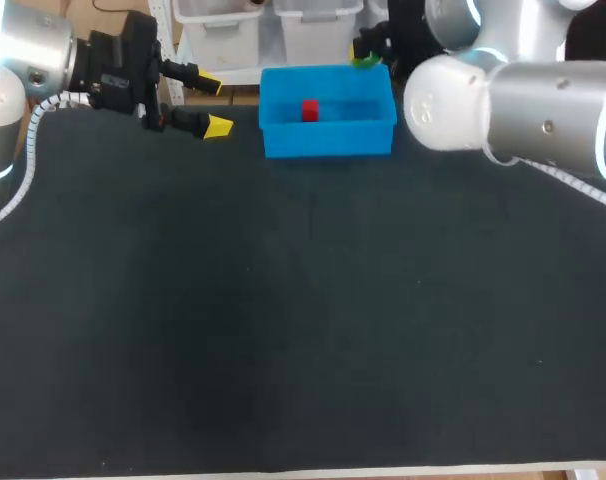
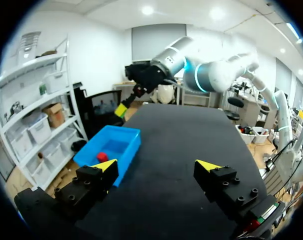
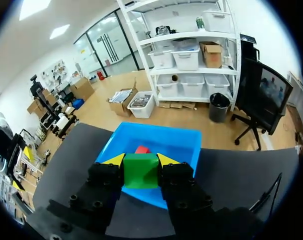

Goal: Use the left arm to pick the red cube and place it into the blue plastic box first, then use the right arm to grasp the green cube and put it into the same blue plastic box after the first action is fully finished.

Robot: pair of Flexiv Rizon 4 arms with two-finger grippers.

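Note:
The blue plastic box (image 1: 328, 140) stands at the table's far middle, with the red cube (image 1: 310, 109) lying inside it. My right gripper (image 1: 366, 58) hangs over the box's far right corner, shut on the green cube (image 3: 141, 170). In the right wrist view the blue box (image 3: 186, 142) and the red cube (image 3: 142, 149) lie just beyond and below the held green cube. My left gripper (image 1: 209, 105) is open and empty, left of the box. In the left wrist view the box (image 2: 129, 145) with the red cube (image 2: 102, 157) lies beside its fingers.
The black table mat (image 1: 283, 320) stretches bare across the near and middle area. My right arm's thick white and grey link (image 1: 523, 110) crosses above the table's far right.

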